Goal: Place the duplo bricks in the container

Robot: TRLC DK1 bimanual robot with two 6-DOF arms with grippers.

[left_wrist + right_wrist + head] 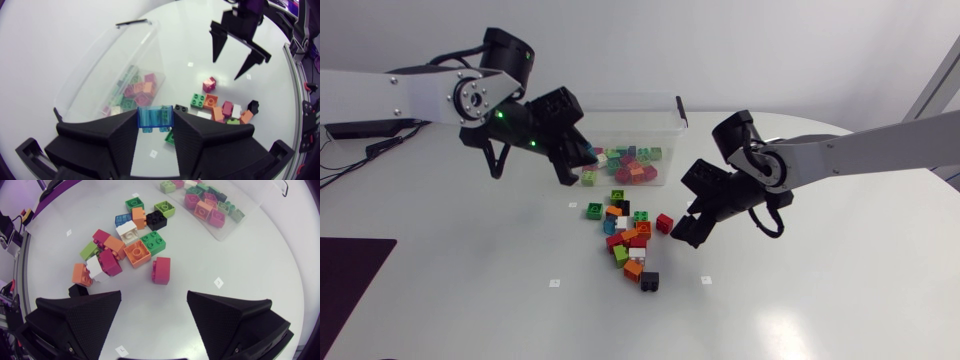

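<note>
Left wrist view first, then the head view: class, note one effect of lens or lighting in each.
Left wrist view: the fisheye bows the table's edge and the clear container's walls, and the blue brick between the left gripper's fingers lets light through. Head view: light is mostly even, with only faint, soft shadows on the table and a bright patch of glare at the lower right.

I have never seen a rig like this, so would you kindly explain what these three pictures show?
These are two robot arms at a white table. One picture looks down from above; the other two come from cameras on each arm's wrist, so each shows its own black claw at the lower edge. The left claw is shut on a translucent blue brick, next to a clear container that already holds several bricks. The right claw is open and empty, with loose coloured bricks lying ahead of it on the table.
</note>
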